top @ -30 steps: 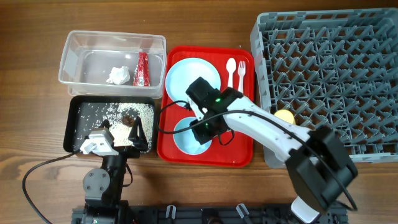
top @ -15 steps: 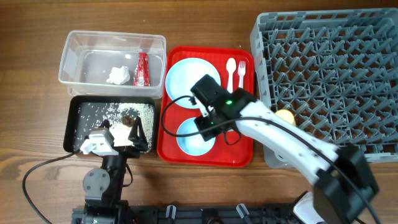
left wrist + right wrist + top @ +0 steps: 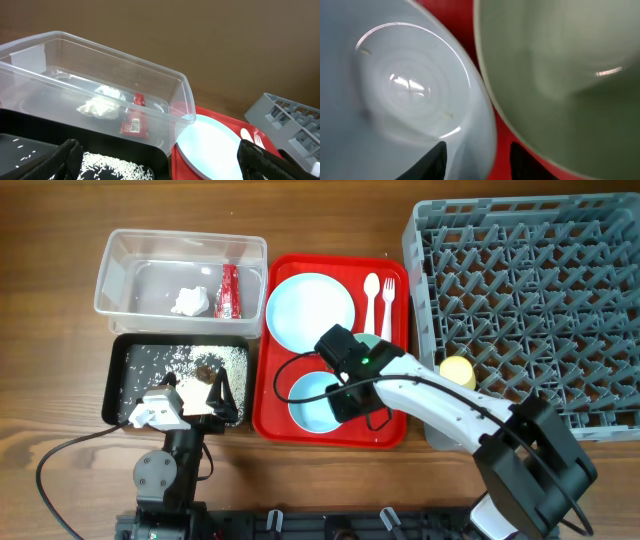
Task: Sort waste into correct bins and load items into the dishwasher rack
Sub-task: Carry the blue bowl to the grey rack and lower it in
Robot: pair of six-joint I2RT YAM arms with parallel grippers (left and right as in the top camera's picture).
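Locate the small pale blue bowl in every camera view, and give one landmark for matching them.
Overhead: small pale blue bowl in the red tray's lower half, partly under the right arm.
Left wrist: not in it.
Right wrist: fills the left half, beside the mint green bowl.
Shared landmark: the red tray.

No legible text anywhere; print on the red sachet wrapper too small and blurred

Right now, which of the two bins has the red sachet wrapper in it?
The clear plastic tub: the red sachet wrapper lies in it beside the crumpled tissue. The black tray holds rice grains instead.
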